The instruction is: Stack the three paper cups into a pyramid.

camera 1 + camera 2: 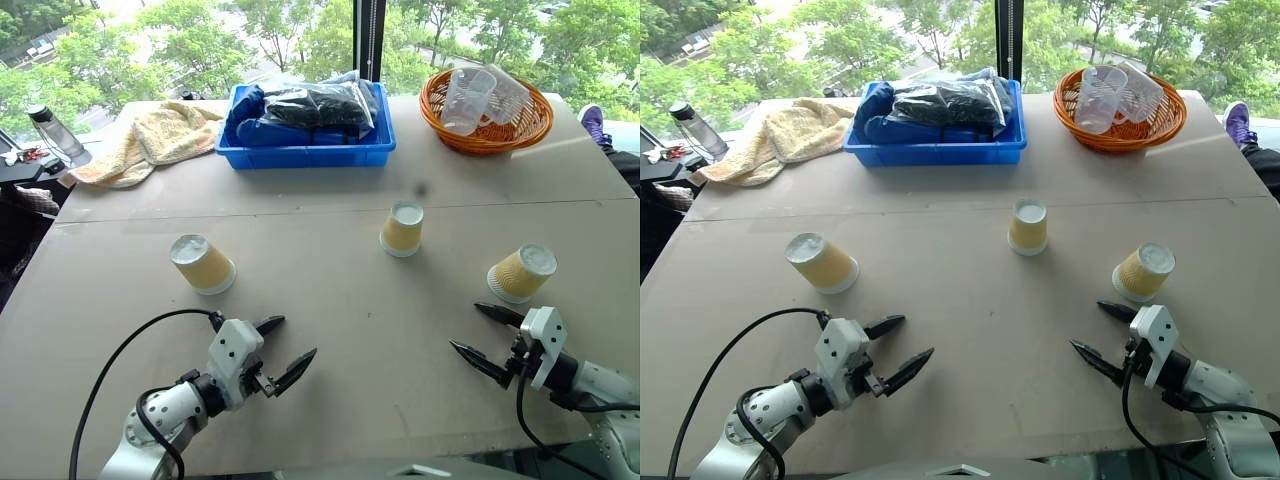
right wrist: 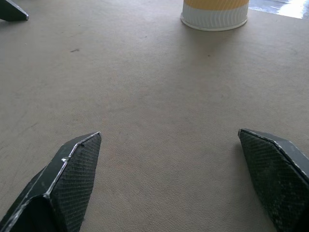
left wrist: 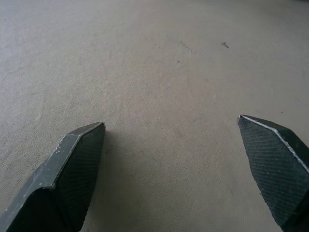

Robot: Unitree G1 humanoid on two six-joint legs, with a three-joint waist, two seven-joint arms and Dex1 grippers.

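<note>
Broadly, you have a wide tan surface in front of you, with everything else spread across it; along its far edge sit a blue bin packed with dark bagged items, a rumpled yellow towel just to the bin's left, and an orange wicker basket holding clear plastic cups toward the far right; a water bottle stands off the far left corner.

Nearer to you, the three paper cups stand apart, all upside down with white bases up; the left cup leans a little and sits ahead of your left arm; the middle cup is farther back, roughly centred; the right cup is just beyond your right arm; none touches another, so no pyramid is begun.

Your left end effector hovers low over bare surface, its two black fingers spread wide and gripping nothing; the left wrist view shows plain tabletop between the fingertips.

Your right end effector is likewise spread wide and empty, angled inward; the right cup sits just beyond its farther finger without contact; its wrist view shows one cup ahead, well past the fingertips.
</note>
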